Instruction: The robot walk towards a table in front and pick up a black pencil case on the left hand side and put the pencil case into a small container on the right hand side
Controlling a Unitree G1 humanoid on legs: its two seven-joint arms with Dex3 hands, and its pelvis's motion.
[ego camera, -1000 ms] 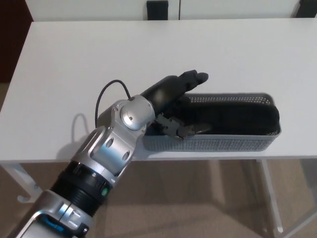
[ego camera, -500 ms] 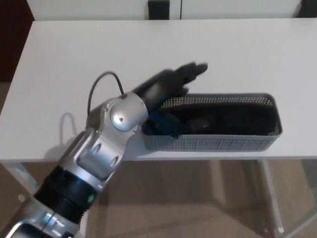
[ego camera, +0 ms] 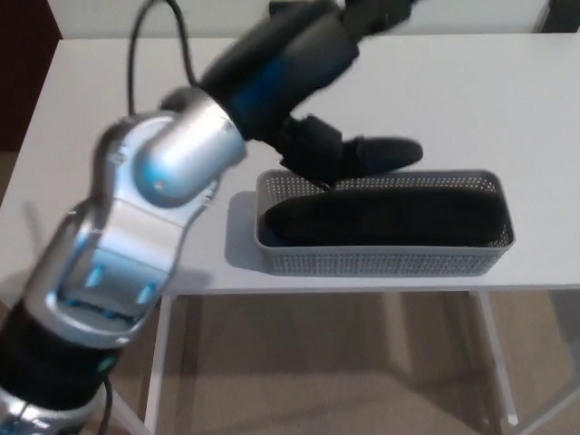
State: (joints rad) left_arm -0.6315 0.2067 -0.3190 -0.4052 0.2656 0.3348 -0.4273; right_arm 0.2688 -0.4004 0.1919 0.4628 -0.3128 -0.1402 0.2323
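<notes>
The black pencil case [ego camera: 385,218] lies lengthwise inside the grey mesh container [ego camera: 381,260] near the front edge of the white table [ego camera: 471,100]. My left hand [ego camera: 313,68] is raised above the table, close to the camera and blurred, with its fingers apart and nothing held. Its thumb [ego camera: 376,152] hangs just above the container's back rim. The left forearm crosses the picture from the lower left. The right hand does not show.
A dark object [ego camera: 288,7] stands behind the table's far edge. A black cable [ego camera: 136,54] loops off my left wrist. Table legs [ego camera: 494,362] and beige floor show under the front edge.
My left hand has lifted up out of the container and away from the pencil case, rising toward the camera. The pencil case stays in the container.
</notes>
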